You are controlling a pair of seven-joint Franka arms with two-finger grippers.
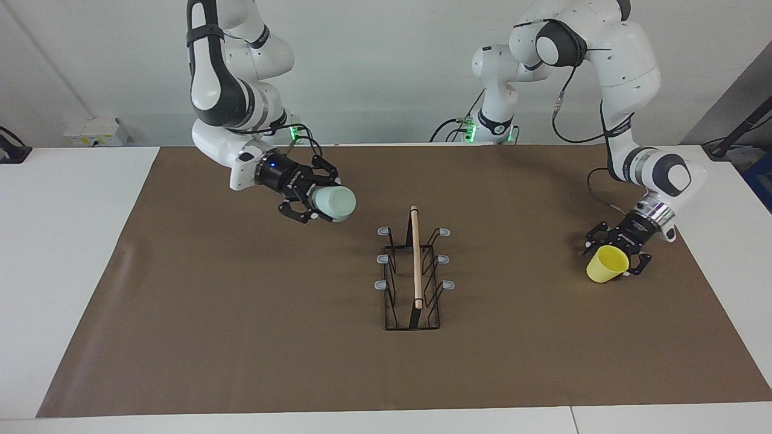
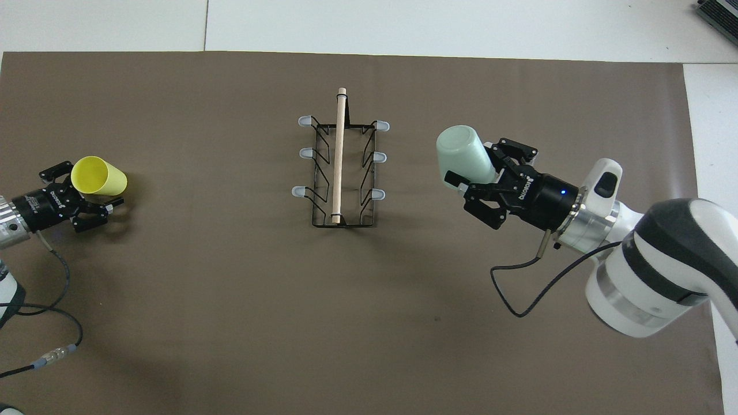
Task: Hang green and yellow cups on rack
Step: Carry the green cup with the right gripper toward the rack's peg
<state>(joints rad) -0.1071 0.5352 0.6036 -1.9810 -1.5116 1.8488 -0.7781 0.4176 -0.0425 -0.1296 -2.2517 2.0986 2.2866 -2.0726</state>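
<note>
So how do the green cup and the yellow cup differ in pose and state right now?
The green cup is up in the air, held in the right gripper over bare mat beside the rack; the yellow cup stands upright on the mat at the left arm's end, between the open fingers of the left gripper. The green cup shows its closed base, the yellow its open mouth. Both are small handleless tumblers, neither hung yet.

You cannot see the mouth of the green cup (image 1: 333, 202): the right gripper (image 2: 481, 173) covers that end in both views. The yellow cup (image 1: 606, 264) hides its closed end among the left gripper (image 1: 615, 256) fingers, so you cannot tell whether they touch it. In the overhead view the left arm (image 2: 8, 214) is cut off by the picture's edge, and the right arm (image 2: 663, 271) too.
</note>
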